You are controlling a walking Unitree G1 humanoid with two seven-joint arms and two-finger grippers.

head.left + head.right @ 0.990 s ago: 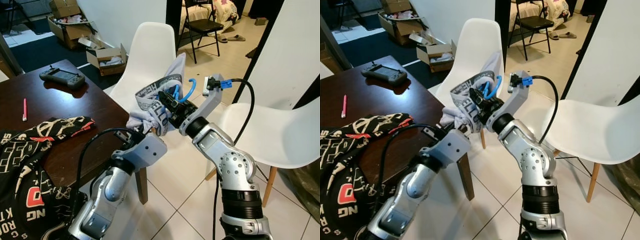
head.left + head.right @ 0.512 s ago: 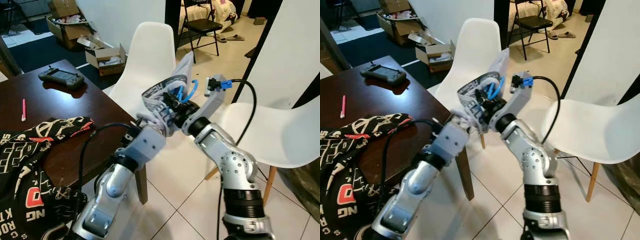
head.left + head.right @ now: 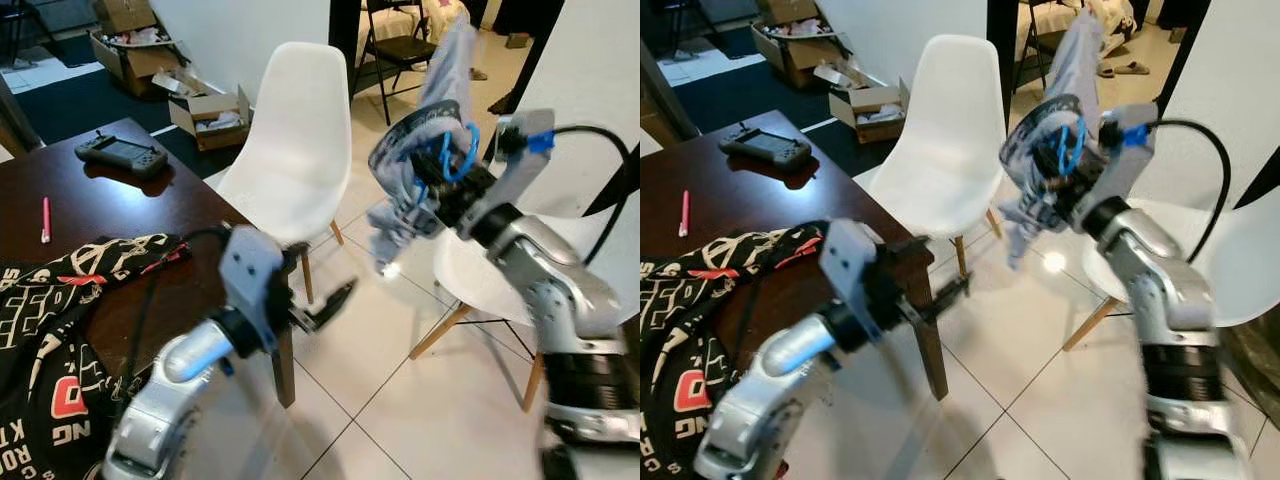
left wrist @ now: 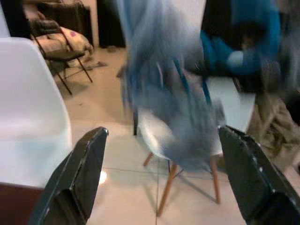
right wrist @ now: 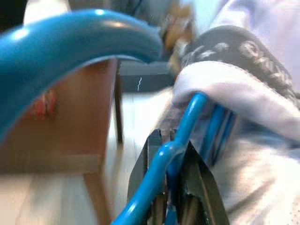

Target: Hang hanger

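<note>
While no rail is in view, hanging remains undone | right gripper (image 3: 440, 190) upper right, fingers clamped on blue hanger (image 3: 455, 155) carrying shirt (image 3: 425, 110) | left gripper (image 3: 325, 305) centre, fingers spread wide, holding nothing

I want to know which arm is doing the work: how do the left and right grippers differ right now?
The right gripper is shut on the blue hanger, which carries a light shirt, raised above the white chair. The left gripper is open and holds nothing, lower down beside the brown table corner. Both have two long black fingers on silver arms.
</note>
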